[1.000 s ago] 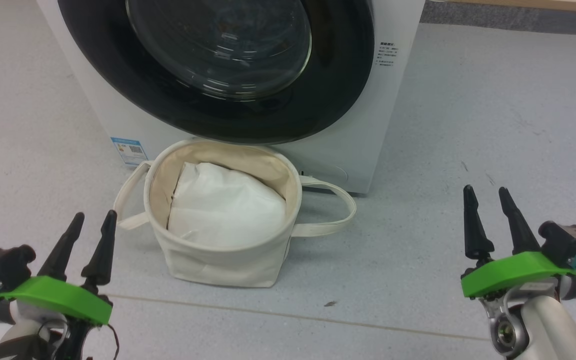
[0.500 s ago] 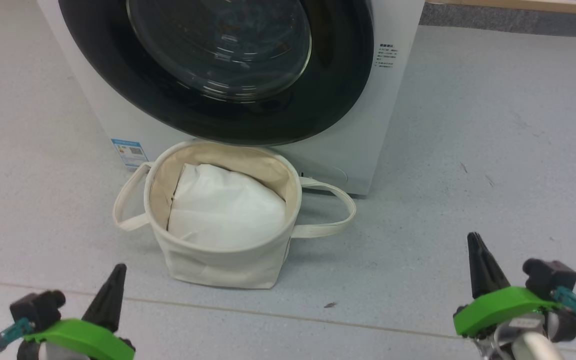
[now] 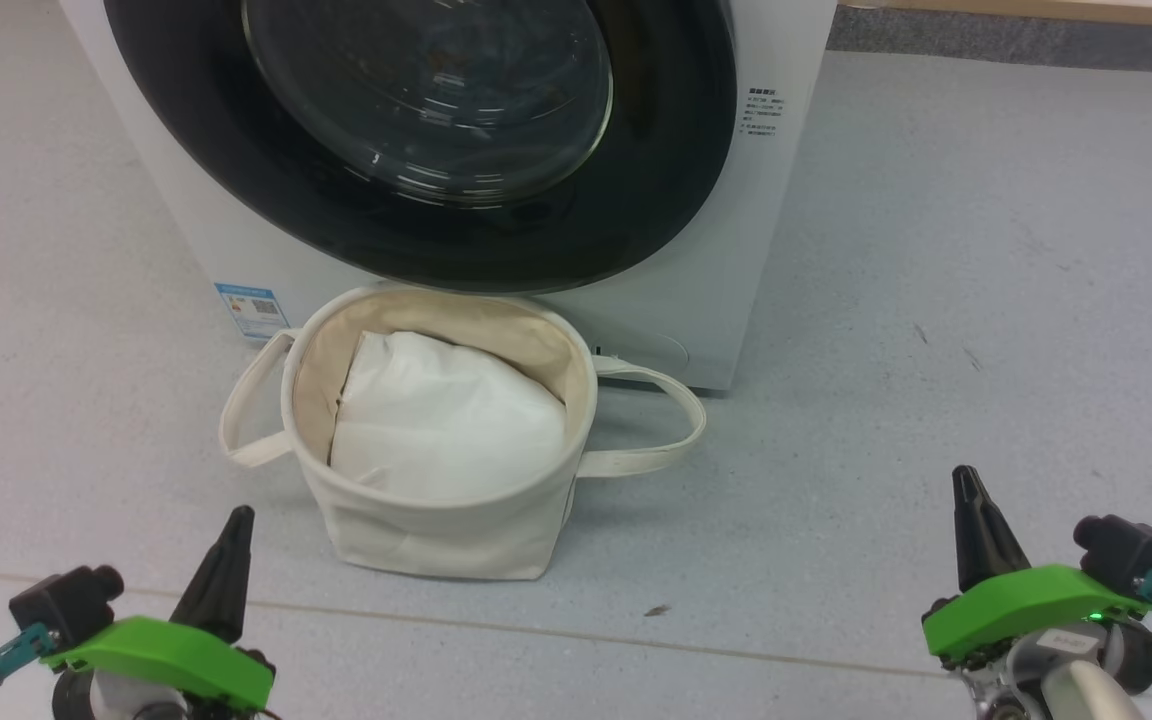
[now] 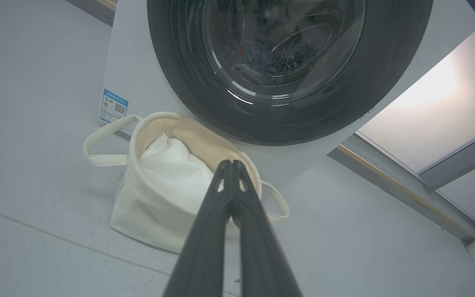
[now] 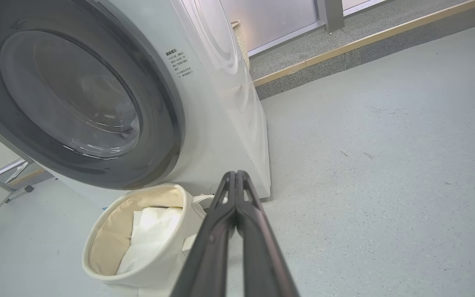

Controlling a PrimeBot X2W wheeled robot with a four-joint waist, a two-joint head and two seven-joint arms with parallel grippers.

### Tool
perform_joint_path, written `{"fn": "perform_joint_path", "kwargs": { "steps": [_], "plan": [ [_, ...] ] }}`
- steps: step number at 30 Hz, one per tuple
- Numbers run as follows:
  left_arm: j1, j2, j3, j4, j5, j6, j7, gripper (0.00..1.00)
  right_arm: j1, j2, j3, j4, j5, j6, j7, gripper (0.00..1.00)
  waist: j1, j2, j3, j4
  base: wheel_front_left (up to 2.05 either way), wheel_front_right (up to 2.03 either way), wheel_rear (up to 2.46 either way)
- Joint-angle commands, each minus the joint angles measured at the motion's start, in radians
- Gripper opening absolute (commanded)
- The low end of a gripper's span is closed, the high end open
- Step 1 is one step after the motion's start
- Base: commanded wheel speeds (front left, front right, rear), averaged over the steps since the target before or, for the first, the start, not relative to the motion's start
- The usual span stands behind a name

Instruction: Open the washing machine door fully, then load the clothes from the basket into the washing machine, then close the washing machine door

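Left gripper (image 3: 236, 525) low at the lower left of the head view, over the floor (image 3: 936, 250), well apart from the basket. Fingers pressed together to one point, nothing between them; the left wrist view shows the same (image 4: 231, 165).

Label (image 3: 249, 310), blue, on the washer's (image 3: 766, 250) lower left corner, just behind the basket's left handle (image 3: 236, 420).

Basket (image 3: 436, 540) upright on the floor, just in front of the washer, below the door. Inside it a white liner (image 3: 446, 420), bunched. Right handle (image 3: 676, 430) droops toward the floor.

Door (image 3: 336, 200) flat against the washer front, black ring around the glass. Through the glass in the left wrist view, dim bluish fabric with an orange fleck: the clothes (image 4: 258, 57), in the drum; too dark to tell more.

Printed text (image 3: 761, 112) right of the door ring.

Right gripper (image 3: 968, 490) low at the lower right, over bare floor, well apart from basket and washer. Fingers closed tip to tip, empty; confirmed in the right wrist view (image 5: 235, 175).
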Motion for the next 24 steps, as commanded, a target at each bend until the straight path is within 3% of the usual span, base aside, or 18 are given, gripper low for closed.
{"fn": "perform_joint_path", "kwargs": {
  "steps": [1,24],
  "plan": [
    [-0.032,0.013,0.037,-0.042,-0.023,0.005,0.009,0.00,-0.044,-0.001,-0.011,-0.038,0.033,0.000,0.009,0.00,0.0000,-0.0017,0.001,-0.001,0.00,0.00,0.00],
    [-0.004,-0.044,0.108,-0.105,-0.171,0.017,0.072,0.00,-0.037,0.016,-0.050,-0.057,0.241,0.000,0.074,0.00,0.0000,-0.0029,0.000,-0.015,0.00,0.00,0.00]
  ]
}}
